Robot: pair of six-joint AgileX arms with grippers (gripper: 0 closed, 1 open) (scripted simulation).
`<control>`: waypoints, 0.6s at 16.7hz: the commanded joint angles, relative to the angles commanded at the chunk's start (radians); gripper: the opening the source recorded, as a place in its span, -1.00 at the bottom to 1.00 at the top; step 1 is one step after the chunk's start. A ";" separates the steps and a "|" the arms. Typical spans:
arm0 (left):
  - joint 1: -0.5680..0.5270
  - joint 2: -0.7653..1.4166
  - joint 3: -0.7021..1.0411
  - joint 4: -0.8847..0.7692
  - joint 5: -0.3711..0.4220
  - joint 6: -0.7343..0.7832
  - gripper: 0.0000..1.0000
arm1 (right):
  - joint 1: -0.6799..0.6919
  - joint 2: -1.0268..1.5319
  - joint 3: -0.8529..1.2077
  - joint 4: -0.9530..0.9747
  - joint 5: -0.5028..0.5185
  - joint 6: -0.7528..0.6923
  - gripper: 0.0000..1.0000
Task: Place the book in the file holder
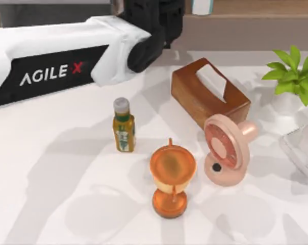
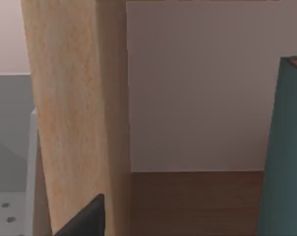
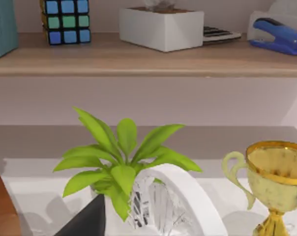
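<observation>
White tabletop, strong overlapping shadows. On it, from the top view: a small green-tea bottle with a grey cap, left of centre; an orange hourglass standing toward the near edge; a pink desk fan just right of it; a brown wooden tissue box behind the fan, its corner touching or nearly touching the fan's head. A green potted plant stands at the right edge. A wooden shelf runs along the back of the table.

My left arm reaches in from the left toward the back centre, white casing, black wrist end up by the shelf. My left wrist view looks into a compartment with a pale wooden upright, grey back wall and a wooden floor, part of the shelf; the grey file holder is left of the upright. The book, teal cover, stands upright at one side of that view. One dark fingertip shows; I cannot tell how far my left gripper is open or whether it holds the book.

My right wrist view faces the plant, a gold trophy, and the shelf above with a puzzle cube, white box and blue stapler. Right gripper's opening: cannot tell.
</observation>
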 joint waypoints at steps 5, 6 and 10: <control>-0.068 0.328 0.263 0.063 -0.079 -0.008 1.00 | 0.000 0.000 0.000 0.000 0.000 0.000 1.00; -0.075 0.365 0.296 0.070 -0.088 -0.010 1.00 | 0.000 0.000 0.000 0.000 0.000 0.000 1.00; -0.081 0.410 0.337 0.079 -0.098 -0.013 1.00 | 0.000 0.000 0.000 0.000 0.000 0.000 1.00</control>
